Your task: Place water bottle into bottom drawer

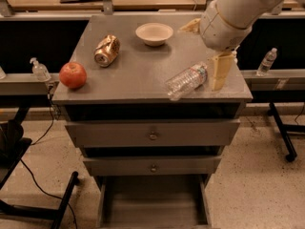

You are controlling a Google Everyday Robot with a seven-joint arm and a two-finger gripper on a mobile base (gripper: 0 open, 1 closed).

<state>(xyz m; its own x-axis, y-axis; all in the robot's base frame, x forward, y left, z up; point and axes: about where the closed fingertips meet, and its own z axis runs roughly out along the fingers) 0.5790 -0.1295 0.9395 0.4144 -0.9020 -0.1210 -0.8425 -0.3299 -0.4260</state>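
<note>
The water bottle [187, 81] lies on its side on the grey cabinet top [133, 75], near the front right, cap end towards the back right. My gripper [209, 56] hangs over the right part of the top, just right of and above the bottle's cap end. It is open and empty, with one cream finger [220, 71] pointing down beside the bottle. The bottom drawer [155, 202] stands pulled out at the foot of the cabinet, and nothing shows on its flat floor.
A red apple [73, 75], a crushed can [106, 50] and a white bowl [154, 33] sit on the top. Two knobbed drawers [152, 135] are above the bottom one. A pump bottle [39, 69] stands on the left rail, a slim bottle [266, 62] on the right rail.
</note>
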